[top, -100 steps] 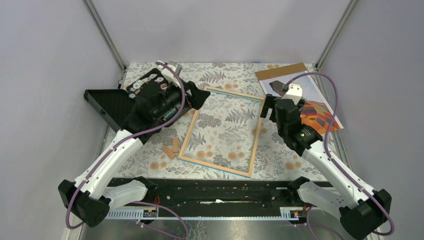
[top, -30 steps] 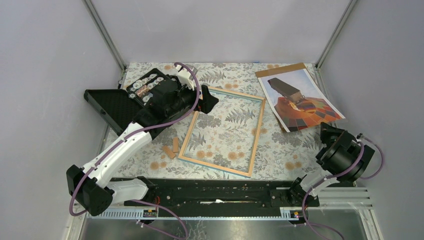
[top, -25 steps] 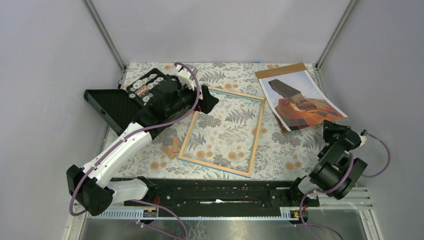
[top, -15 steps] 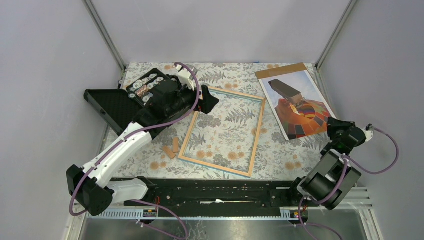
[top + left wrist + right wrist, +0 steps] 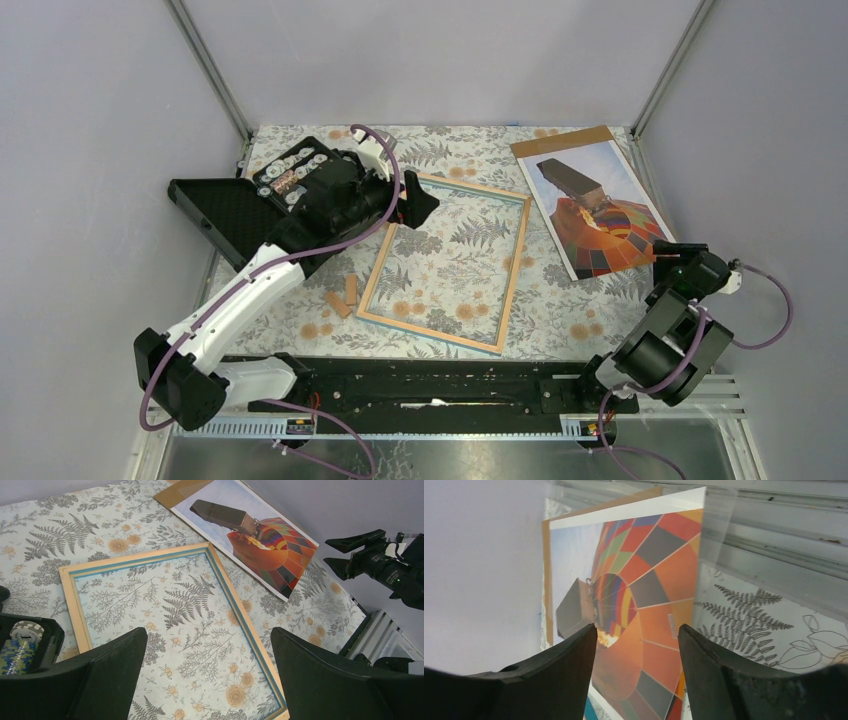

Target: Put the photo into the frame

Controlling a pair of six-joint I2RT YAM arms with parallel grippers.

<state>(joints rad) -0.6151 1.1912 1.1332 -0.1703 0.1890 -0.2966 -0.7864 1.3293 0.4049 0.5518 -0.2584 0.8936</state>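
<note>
The balloon photo (image 5: 600, 205) lies upper right on the desk (image 5: 450, 145), near the frame (image 5: 515, 265) at centre. Our right gripper (image 5: 668, 252) hovers at the photo's lower corner, fingers apart, empty; our left gripper (image 5: 208, 640) gapes above the frame. We should pinch only the photo, not the backing board (image 5: 560, 138) beneath.

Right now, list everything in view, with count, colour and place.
photo: one, orange-red hot-air balloon print, far right of the table, lying on the backing board
backing board: one, plain brown, under the photo, far edge showing
frame: one, light wood rim with blue inner edge, flat at centre, empty
case: one, black, open, small parts inside, far left
blocks: apparently two, tan, beside the frame's near-left corner
tablecloth: one, pale fern-and-flower print, covering the table
left gripper: black, open, above the frame's far-left corner
right gripper: black, open, at the photo's near-right corner, holding nothing
</note>
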